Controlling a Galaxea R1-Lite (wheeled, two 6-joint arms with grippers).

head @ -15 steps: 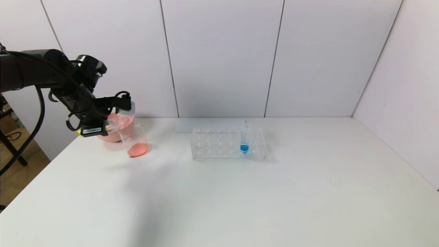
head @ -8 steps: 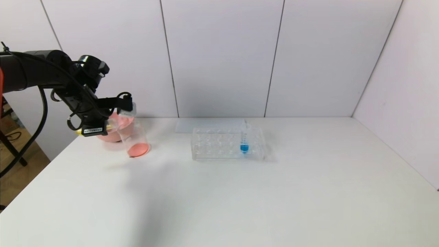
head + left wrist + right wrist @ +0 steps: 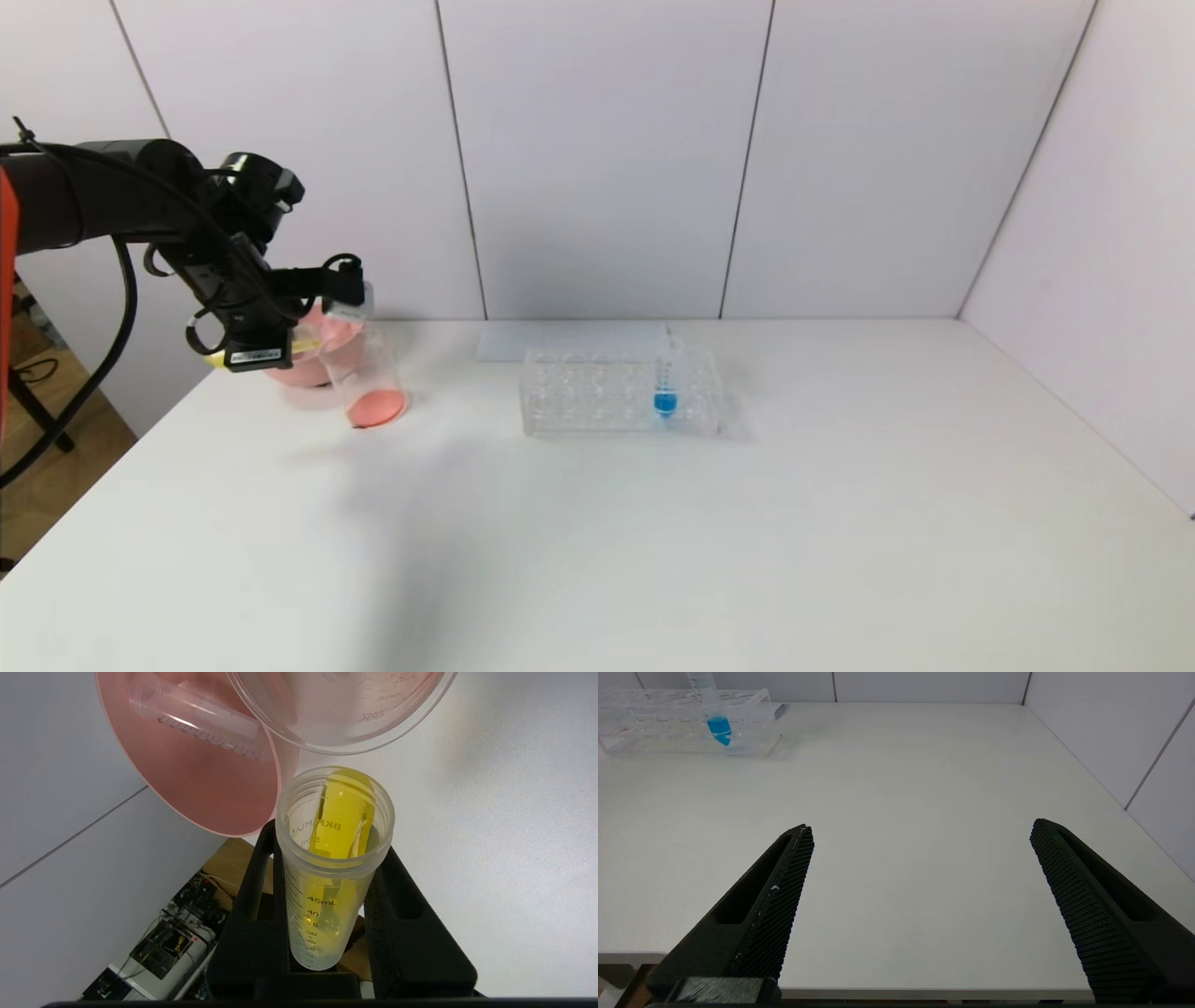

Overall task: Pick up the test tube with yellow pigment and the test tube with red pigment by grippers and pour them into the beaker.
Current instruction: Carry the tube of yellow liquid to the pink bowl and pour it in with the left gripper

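One white surface [image 3: 653, 523] fills the pale-panelled corner, where the left hand [image 3: 327, 877] pinches the test tube with yellow pigment [image 3: 334, 858], tilted, its mouth just beside the beaker [image 3: 366, 378] and pink bowl [image 3: 196, 784]. An emptied tube [image 3: 196, 716] lies in that bowl, partly hidden. Well apart, the right hand [image 3: 920, 905] hangs spread; beyond it stands the rack [image 3: 682, 718] with the blue tube [image 3: 717, 718].

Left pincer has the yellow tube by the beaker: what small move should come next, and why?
Probably tip the tube further over the beaker's rim. The left pincer is shut on the yellow test tube, its mouth near the beaker, and yellow liquid is inside; the beaker holds only reddish liquid.
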